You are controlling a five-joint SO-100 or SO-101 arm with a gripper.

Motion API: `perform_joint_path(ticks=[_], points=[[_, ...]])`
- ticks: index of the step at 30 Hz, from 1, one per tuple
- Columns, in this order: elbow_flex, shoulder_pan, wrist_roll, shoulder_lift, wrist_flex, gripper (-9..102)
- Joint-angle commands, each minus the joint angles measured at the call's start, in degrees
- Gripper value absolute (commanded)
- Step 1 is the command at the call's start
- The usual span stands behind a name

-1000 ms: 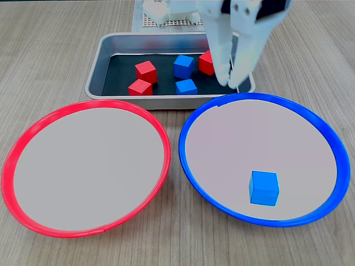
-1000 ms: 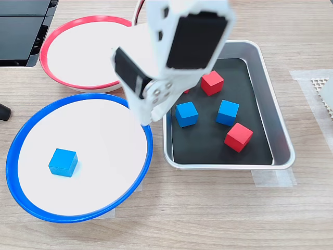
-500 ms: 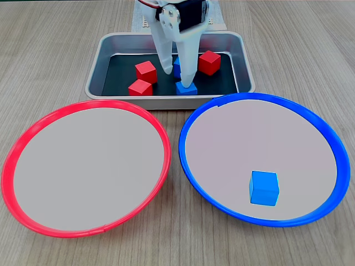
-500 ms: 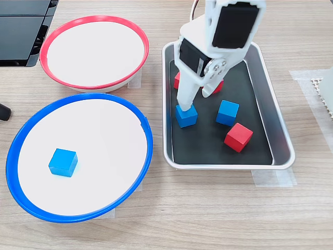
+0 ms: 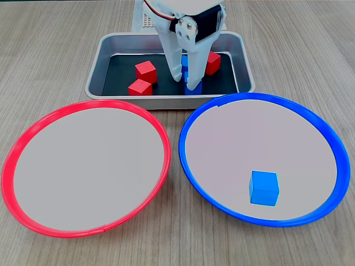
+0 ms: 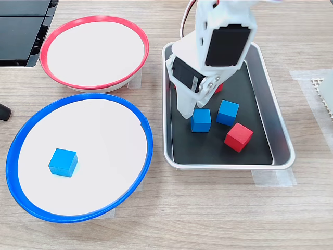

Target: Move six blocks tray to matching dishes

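The tray (image 5: 105,47) (image 6: 283,146) sits on a wood-grain table (image 5: 50,50) (image 6: 208,219), with the two dishes close beside it. In one fixed view the red dish (image 5: 22,138) lies in front of the tray to the left and the blue dish (image 5: 327,133) in front to the right, their rims nearly touching; in the other the red dish (image 6: 49,36) is at upper left and the blue dish (image 6: 15,140) below it, both left of the tray.

The red dish holds nothing. The blue dish holds one blue block (image 5: 264,188) (image 6: 63,162), lying flat on the pale floor, well away from the tray side of the rim.

On the tray's dark floor both fixed views show several blocks. Two red blocks (image 5: 146,71) (image 5: 140,87) lie side by side toward one end, hidden behind the arm in the other view. A third red block (image 5: 212,62) (image 6: 238,137) lies toward the other end. A blue block (image 6: 228,112) rests just beside another blue block (image 6: 201,120), the two almost touching at a corner.

The white gripper (image 5: 189,82) (image 6: 190,114) reaches down into the tray, its fingers slightly apart and pointing at the floor. One finger (image 6: 184,107) stands right against the side of the nearer blue block, whose top shows free; whether the fingers pinch that block cannot be told. In the front view a sliver of blue (image 5: 185,73) shows between the fingers.
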Motion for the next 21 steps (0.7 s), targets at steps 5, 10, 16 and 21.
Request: perform_joint_path(ticks=[5,10,16,21], points=[[0.09,-1.14,-0.97,0.0,-0.26,16],[0.0,-1.93,-3.08,0.09,0.35,19],[3.08,-2.46,-13.54,0.0,0.35,19],[4.66,-2.72,-18.81,0.0,-1.14,14]])
